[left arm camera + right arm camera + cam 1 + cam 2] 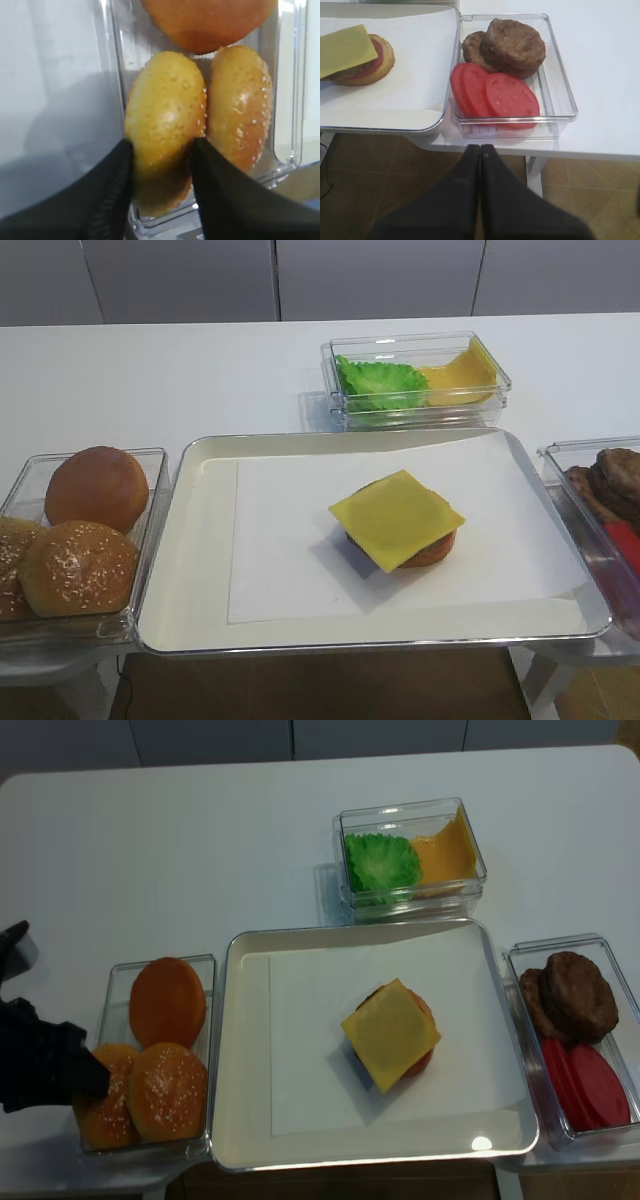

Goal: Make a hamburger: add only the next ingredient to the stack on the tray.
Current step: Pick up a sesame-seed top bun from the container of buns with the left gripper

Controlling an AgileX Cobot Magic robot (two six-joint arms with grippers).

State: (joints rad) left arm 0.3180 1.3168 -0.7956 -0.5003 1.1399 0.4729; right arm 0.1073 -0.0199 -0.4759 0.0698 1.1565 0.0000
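Two sesame-seeded bun tops lie side by side in a clear box [112, 982] left of the tray [245, 1050]. My left gripper [162, 144] reaches in from the left, and its black fingers [117, 175] press both sides of the left bun top [165, 115], the outer one [105, 1110] from above. The other seeded bun [240, 105] touches it. On the tray's white paper, the stack [398, 518] shows a yellow cheese slice over a patty and bun base. My right gripper [480, 147] is shut and empty, out past the table's front edge.
A smooth brown bun [167, 1001] sits at the far end of the bun box. A clear box at the back holds lettuce [380, 383] and cheese [460, 375]. Right of the tray, another box holds patties [512, 45] and tomato slices [495, 95].
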